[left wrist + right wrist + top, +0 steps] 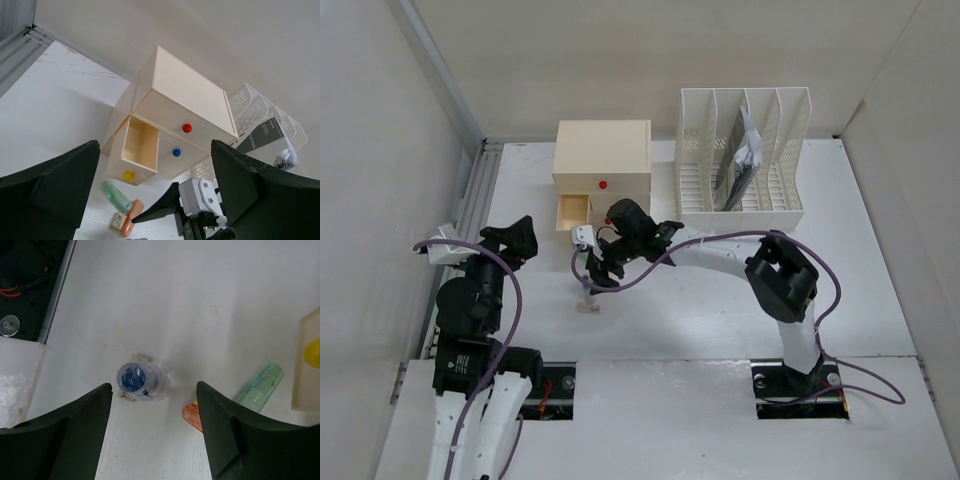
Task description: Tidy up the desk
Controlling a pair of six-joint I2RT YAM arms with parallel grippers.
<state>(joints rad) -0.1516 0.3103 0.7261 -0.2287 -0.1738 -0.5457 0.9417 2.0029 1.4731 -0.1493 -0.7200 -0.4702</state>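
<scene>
The right pincer [152, 390] points only slightly down, spread wide and holding nothing. A small clear bottle [141, 382] stands upright below the gap between its fingers, cap towards it, so it looks lined up for a grab. Beyond one finger a green tube [260, 387] and an orange piece [191, 416] lie flat near the open drawer [135, 150] of the cream box [180, 100], which probably stands open to take them. The left pincer [155, 165] is also wide and empty, facing that drawer. The table [720, 310] lies flat beneath both pincers, face up. Its long axis seems to run side to side.
</scene>
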